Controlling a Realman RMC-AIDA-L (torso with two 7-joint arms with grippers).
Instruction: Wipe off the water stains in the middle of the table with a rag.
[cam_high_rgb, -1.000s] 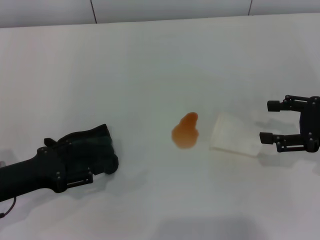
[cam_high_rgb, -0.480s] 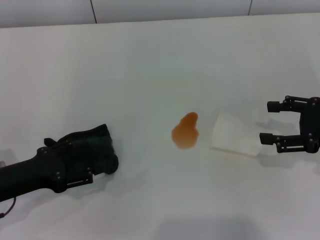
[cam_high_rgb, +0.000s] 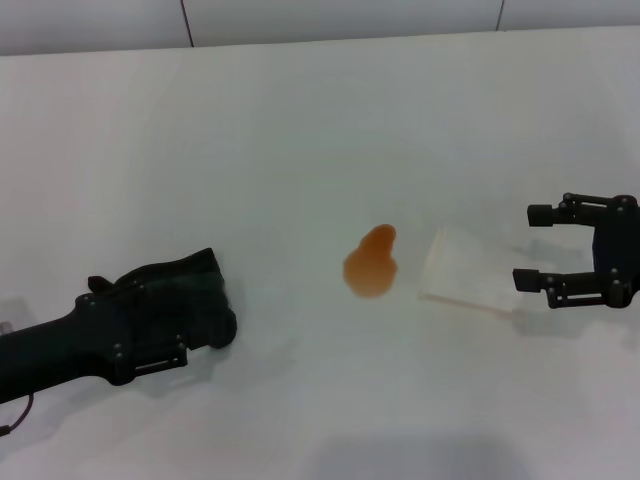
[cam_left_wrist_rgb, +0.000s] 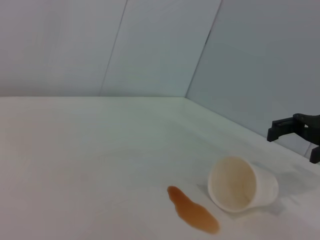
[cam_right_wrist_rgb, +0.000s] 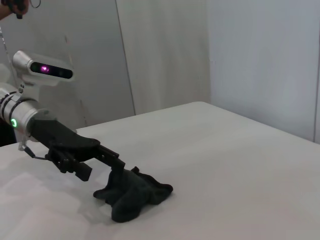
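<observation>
The water stain (cam_high_rgb: 372, 264) is an orange pear-shaped blot in the middle of the white table (cam_high_rgb: 300, 130); it also shows in the left wrist view (cam_left_wrist_rgb: 193, 211). The dark rag (cam_high_rgb: 182, 285) lies bunched at the front left. My left gripper (cam_high_rgb: 207, 302) hovers just above it and is open. The right wrist view shows the rag (cam_right_wrist_rgb: 136, 194) heaped under the left gripper (cam_right_wrist_rgb: 118, 171). My right gripper (cam_high_rgb: 528, 245) is open and empty, just right of a tipped cup, far right of the blot.
A translucent white plastic cup (cam_high_rgb: 466, 270) lies on its side just right of the blot, mouth towards the blot; it also shows in the left wrist view (cam_left_wrist_rgb: 243, 184). A wall rises behind the table's far edge.
My right gripper has moved slightly left, towards the tipped cup. The left arm, the rag and the blot have not moved.
</observation>
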